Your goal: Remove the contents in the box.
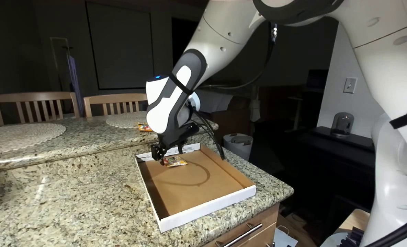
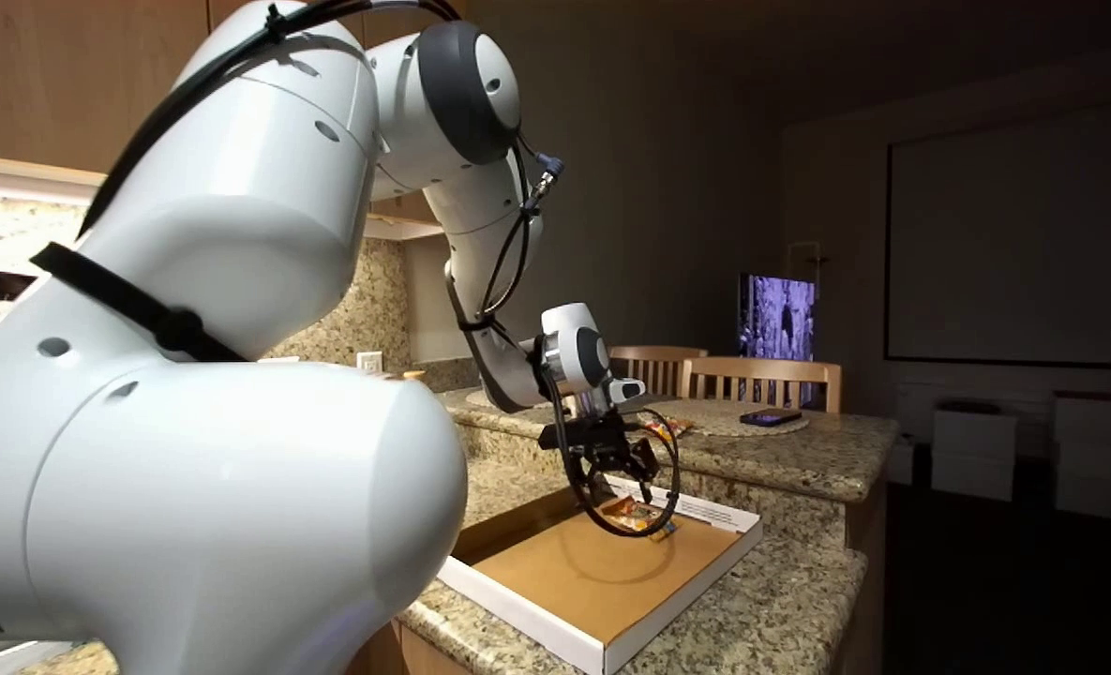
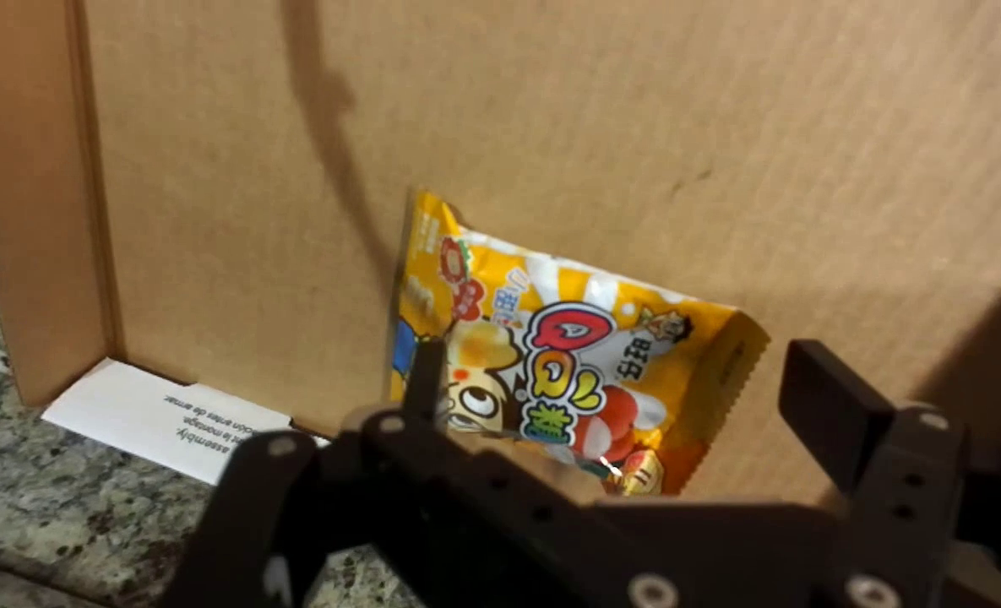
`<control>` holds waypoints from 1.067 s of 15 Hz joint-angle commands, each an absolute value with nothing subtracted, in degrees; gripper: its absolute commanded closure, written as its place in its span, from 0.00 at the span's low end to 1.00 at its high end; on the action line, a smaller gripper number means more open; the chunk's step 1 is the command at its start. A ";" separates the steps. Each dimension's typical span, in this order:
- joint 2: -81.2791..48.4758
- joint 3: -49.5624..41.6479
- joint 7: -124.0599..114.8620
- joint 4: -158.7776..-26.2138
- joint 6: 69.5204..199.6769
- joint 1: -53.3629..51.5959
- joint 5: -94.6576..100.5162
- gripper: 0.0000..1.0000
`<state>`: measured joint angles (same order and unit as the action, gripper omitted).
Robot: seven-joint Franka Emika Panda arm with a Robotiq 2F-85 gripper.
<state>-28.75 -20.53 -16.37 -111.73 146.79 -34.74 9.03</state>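
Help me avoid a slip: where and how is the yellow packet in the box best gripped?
Likely from above, closing the open claw on the packet across its middle; it lies face up in the low-walled box, its body seemingly puffier than its serrated end.

Yellow packet (image 3: 568, 355), brown-and-white box (image 1: 189, 175)

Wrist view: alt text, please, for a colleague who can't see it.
A brightly printed yellow snack packet with a cartoon face lies ungripped in the cardboard box. The black gripper stands open across the lower part of the picture. At left, a brown side wall meets a white printed panel, with speckled countertop beyond.
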 commanded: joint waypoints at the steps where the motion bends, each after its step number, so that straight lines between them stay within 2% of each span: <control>1: -29.04 -13.77 -19.31 -108.98 142.27 -28.59 13.58 0.00; 10: -33.09 -6.22 -18.72 -103.20 136.31 -20.58 14.72 0.00; 11: -33.23 -6.11 -18.89 -102.95 136.21 -20.37 14.83 0.02; 12: -33.26 -6.02 -18.89 -102.76 136.15 -20.08 14.79 0.26; 14: -33.41 -5.86 -18.89 -102.35 135.55 -19.79 14.71 0.31; 16: -33.62 -5.73 -19.01 -101.78 134.52 -19.74 14.80 0.45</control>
